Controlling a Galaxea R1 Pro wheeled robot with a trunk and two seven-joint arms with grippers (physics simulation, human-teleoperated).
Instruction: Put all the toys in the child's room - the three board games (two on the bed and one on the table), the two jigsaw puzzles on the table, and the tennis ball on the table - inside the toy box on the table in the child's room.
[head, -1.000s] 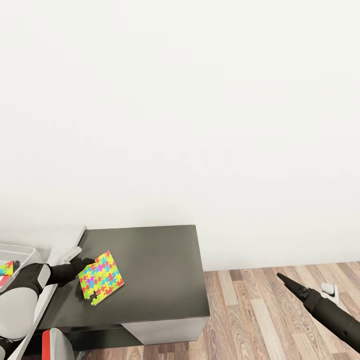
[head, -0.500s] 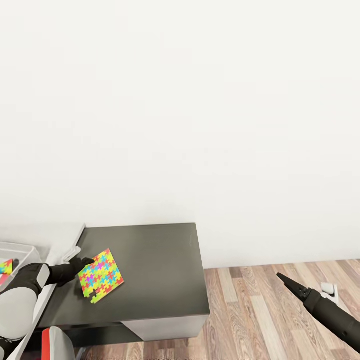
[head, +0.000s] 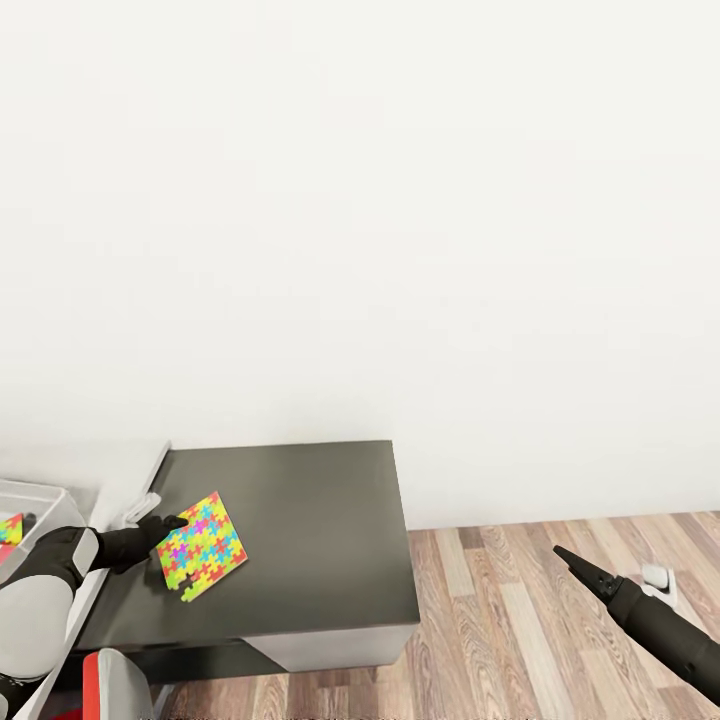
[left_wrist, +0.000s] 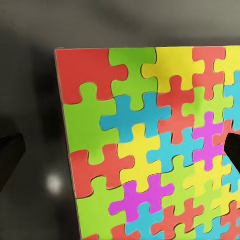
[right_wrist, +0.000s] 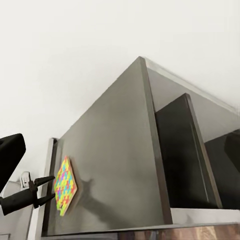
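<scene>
A multicoloured jigsaw puzzle (head: 205, 545) rests on the dark grey end section of the table (head: 310, 540). My left gripper (head: 168, 530) is at the puzzle's left edge, open, its fingers spread to either side of that edge. In the left wrist view the jigsaw puzzle (left_wrist: 150, 150) is seen close up, with one finger (left_wrist: 10, 155) off its edge. The right wrist view shows the same jigsaw puzzle (right_wrist: 65, 185) and the left gripper (right_wrist: 49, 188). The grey toy box (head: 40, 492) at far left holds another puzzle slab (head: 10, 528). My right gripper (head: 560, 552) hangs open over the floor.
The table's pale grey top (head: 110, 470) adjoins the dark section on the left. A white wall rises behind it. Wooden floor (head: 520, 620) lies to the right. A red and grey part (head: 105, 690) shows below the left arm.
The whole picture has shifted a little, so the table sits slightly higher in view. The left gripper and the puzzle keep the same relation. The right arm has not moved.
</scene>
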